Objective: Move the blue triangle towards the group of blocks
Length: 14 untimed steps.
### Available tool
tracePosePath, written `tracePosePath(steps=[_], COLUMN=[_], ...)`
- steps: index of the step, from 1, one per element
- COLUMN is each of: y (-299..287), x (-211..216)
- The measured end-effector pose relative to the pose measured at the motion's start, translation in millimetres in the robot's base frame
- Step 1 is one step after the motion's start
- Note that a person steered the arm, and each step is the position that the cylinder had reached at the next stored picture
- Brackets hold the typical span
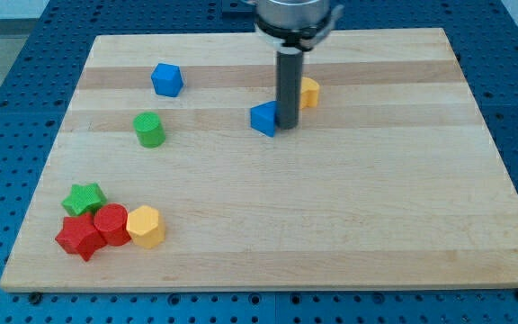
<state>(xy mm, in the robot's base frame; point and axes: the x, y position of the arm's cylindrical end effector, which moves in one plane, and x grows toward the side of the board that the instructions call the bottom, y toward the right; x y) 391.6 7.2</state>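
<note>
Nearest the camera, a red star [80, 238], red cylinder [111, 222], yellow hexagon [147, 226] and green star [84, 198] are clustered at the board's [331, 234] bottom left. No jaws are fitted; my tip [289, 127] is set touching the blue triangle's [263, 118] right side, near the top centre. The push appears just begun; a stroke down-left is called for, kept clear of the green cylinder [149, 130].

A blue cube [166, 79] sits above and slightly right of a green cylinder [149, 130]; a yellow block [309, 92] lies far to the cylinder's right.
</note>
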Motion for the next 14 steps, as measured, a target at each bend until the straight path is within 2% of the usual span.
tracePosePath(steps=[2, 5, 7, 10, 14], y=[-48.9, -121.0, -167.1, -172.2, -160.0], x=[-26.3, 10.7, 10.0, 45.2, 66.5])
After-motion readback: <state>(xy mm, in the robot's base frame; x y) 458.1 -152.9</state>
